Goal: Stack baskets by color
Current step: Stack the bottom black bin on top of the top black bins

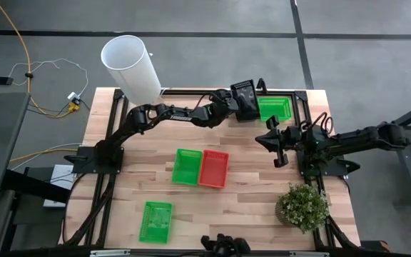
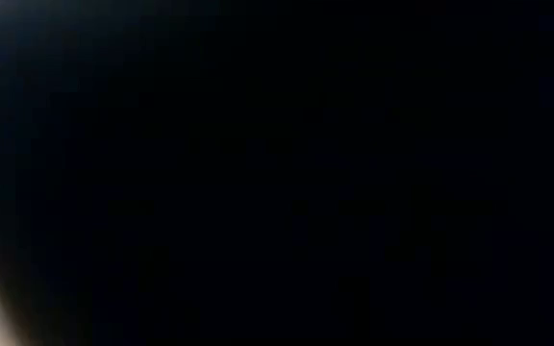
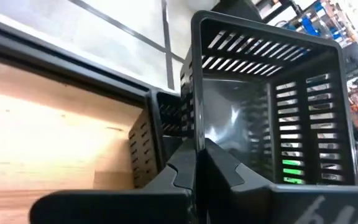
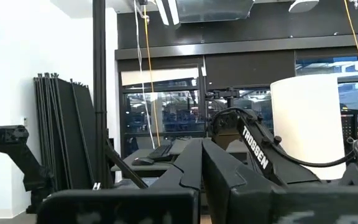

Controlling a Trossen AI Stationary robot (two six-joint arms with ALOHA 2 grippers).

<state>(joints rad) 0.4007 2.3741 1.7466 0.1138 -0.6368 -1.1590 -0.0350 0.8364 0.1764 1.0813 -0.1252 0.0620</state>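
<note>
On the desk (image 1: pixel 120 185), going left to right: a green basket (image 1: pixel 155 220) lies near-left, then a green (image 1: pixel 187 165) and a red basket (image 1: pixel 214 168) touch mid-desk. The left pincer (image 3: pixel 199 163), clamped on a black basket's (image 3: pixel 272 106) wall, holds it tilted beside the far green basket (image 1: pixel 275 108) (it might slip or land on the wrong colour). The right pincer (image 1: pixel 275 142) waits shut, empty.

I see two baskets (image 1: pixel 200 168) touching side by side mid-table, another basket (image 1: pixel 155 221) nearer the front left, one (image 1: pixel 275 108) at the far edge, plant (image 1: pixel 303 206) front right; the low view is blocked.
</note>
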